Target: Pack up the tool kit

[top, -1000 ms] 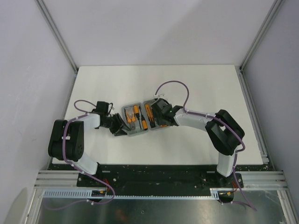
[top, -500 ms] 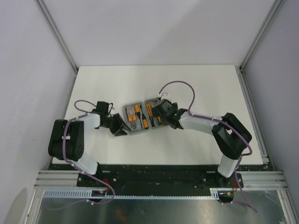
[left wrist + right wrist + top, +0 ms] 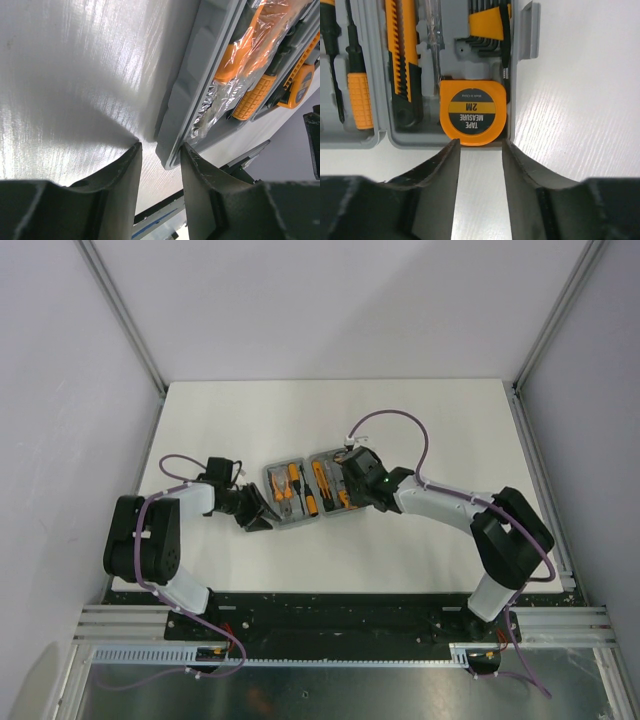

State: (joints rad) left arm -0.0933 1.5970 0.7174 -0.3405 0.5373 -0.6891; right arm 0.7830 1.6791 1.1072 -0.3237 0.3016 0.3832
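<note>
Retreat marks the right side: the right arm has swung its elbow outward and drawn the right gripper (image 3: pixel 480 145) off the right half of the tool kit (image 3: pixel 303 495). It now hangs over bare bench (image 3: pixel 420 420) at the case's near edge, fingers parted and holding nothing. That suggests the tape measure (image 3: pixel 472 112) is already seated in its slot and no tool is left outside, so folding the case shut looks like the remaining step. The left arm has not moved; the left gripper (image 3: pixel 160 150) sits low at the case's outer left corner, fingers apart, with the corner just at their mouth and not clamped. The kit lies open and flat mid-bench, two grey halves side by side. In the right half sit the orange knife (image 3: pixel 402 60), a screwdriver (image 3: pixel 357 90) and hex keys (image 3: pixel 487 25). In the left half are orange-handled pliers (image 3: pixel 240 60) under clear wrap.
</note>
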